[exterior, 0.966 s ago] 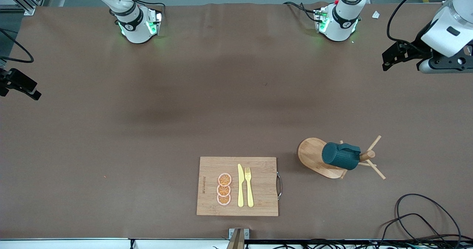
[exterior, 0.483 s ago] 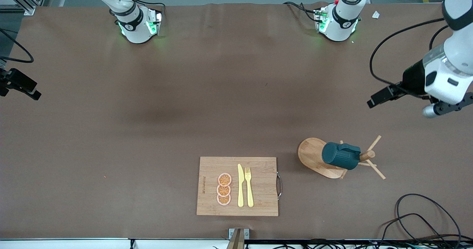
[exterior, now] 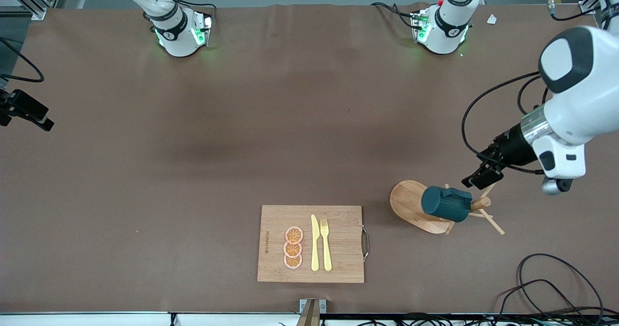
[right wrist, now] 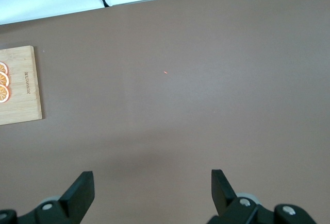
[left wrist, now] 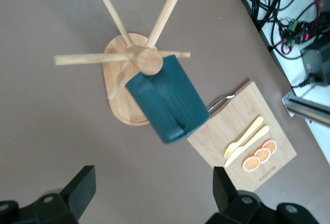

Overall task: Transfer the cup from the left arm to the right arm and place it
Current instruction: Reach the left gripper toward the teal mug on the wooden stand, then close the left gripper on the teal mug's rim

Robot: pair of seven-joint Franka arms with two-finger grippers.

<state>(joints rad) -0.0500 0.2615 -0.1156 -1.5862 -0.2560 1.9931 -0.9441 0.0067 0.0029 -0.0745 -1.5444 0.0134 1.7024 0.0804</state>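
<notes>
The cup (exterior: 446, 204) is a dark teal mug hanging tilted on a peg of a wooden mug stand (exterior: 410, 201), toward the left arm's end of the table. The left wrist view looks down on the cup (left wrist: 165, 100) and the stand's pegs (left wrist: 93, 58). My left gripper (left wrist: 152, 193) is open and empty, up in the air over the table beside the stand, apart from the cup. The left arm's hand (exterior: 561, 164) shows beside the stand. My right gripper (right wrist: 149, 193) is open and empty over bare table at the right arm's end, where that arm waits.
A wooden cutting board (exterior: 343, 248) lies near the front edge, carrying orange slices (exterior: 293, 247), a yellow knife (exterior: 315, 244) and a fork (exterior: 326, 244). Loose black cables (exterior: 546, 287) lie at the front corner on the left arm's side.
The left arm has swung down from the table's edge to beside the mug stand, its gripper still open. The right arm and the cup have not moved.
</notes>
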